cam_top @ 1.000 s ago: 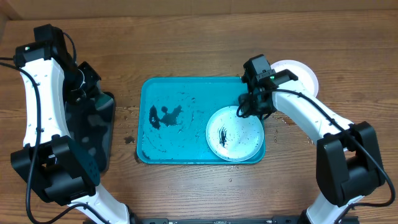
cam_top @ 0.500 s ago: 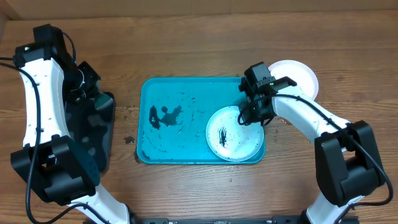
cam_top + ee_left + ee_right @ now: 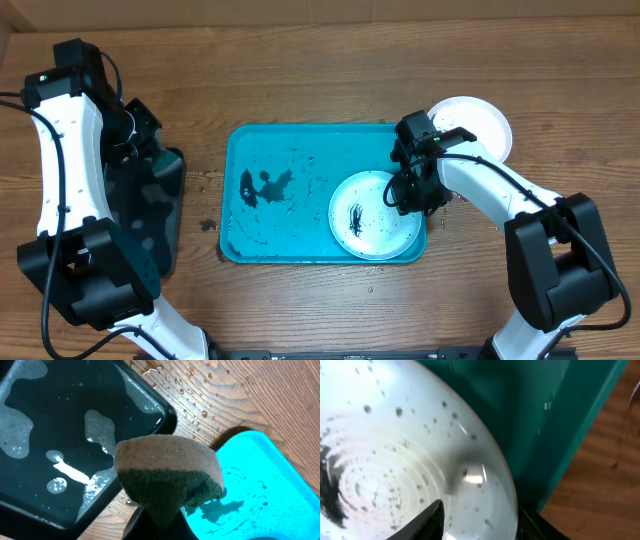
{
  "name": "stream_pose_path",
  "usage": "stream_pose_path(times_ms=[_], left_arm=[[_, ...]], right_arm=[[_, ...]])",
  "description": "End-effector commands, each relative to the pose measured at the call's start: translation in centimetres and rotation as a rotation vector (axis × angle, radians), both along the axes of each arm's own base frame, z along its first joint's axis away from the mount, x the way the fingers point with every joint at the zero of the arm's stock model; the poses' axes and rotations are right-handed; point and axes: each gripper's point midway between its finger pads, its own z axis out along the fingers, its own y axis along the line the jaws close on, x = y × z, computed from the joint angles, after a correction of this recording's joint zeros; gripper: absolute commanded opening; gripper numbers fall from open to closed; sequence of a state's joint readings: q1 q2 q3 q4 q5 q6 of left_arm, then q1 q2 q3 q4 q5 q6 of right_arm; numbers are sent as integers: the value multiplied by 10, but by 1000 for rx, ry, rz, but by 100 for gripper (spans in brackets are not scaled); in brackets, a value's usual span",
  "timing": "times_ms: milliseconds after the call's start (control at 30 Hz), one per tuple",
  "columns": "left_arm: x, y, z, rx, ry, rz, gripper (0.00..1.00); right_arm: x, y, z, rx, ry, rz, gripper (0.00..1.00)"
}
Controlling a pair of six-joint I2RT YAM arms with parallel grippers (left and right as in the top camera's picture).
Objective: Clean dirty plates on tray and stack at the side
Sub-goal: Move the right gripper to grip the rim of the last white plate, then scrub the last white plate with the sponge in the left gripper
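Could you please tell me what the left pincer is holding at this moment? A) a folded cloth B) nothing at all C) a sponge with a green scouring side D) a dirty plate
C: in the left wrist view, the left pincer is shut on a sponge that is tan on top and dark green underneath.

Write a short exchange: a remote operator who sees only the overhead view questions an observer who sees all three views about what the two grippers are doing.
Operator: What does the left gripper hold?
Observer: A soft sponge, tan on top and dark green beneath; the jaws are shut on it.
Operator: Has the right gripper clamped the round white plate with dark smears in the turquoise rectangular plastic tray?
Observer: Not visibly. Its jaws stand apart, one finger over the plate's inside and the other outside its rim.
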State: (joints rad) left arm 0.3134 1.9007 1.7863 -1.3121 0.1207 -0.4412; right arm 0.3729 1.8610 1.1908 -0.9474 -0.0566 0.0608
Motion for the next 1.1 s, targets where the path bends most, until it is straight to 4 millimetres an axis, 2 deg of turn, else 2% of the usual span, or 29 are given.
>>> stream_pose_path(times_ms=[0,167,367,533,567,633,700,833,967,1067], left_arm=[[1,-4,-2,-9,-1,-24,4],[1,-4,-2,-9,1,-24,4],[2,-4,-2,-7,-3,-27,4],[3,-7,-2,-8,-5,-35,4],[3,-8,-2,-8,-4,-37,5],[4,-12,-2,-10,-5,-48,4],[7,-21,-1,-38,-25,-112,4],[12,-52,5,-149,-87,-282,4],[14,-78,8,-201,-104,-348,4],[14,-105,7,-213,-95,-414,4]], right_arm=[[-8,-2,1,-1,45,-123,47],[-21,12,3,70,122,-214,47],[-33,7,-11,40,158,-361,48],[-43,6,-24,51,178,-391,46],[-44,7,-25,55,180,-392,37],[-42,8,-26,59,172,-414,12],[-36,12,-25,85,155,-418,5],[-22,26,-22,163,122,-410,5],[0,39,-12,229,63,-397,4],[14,44,-8,261,8,-377,4]])
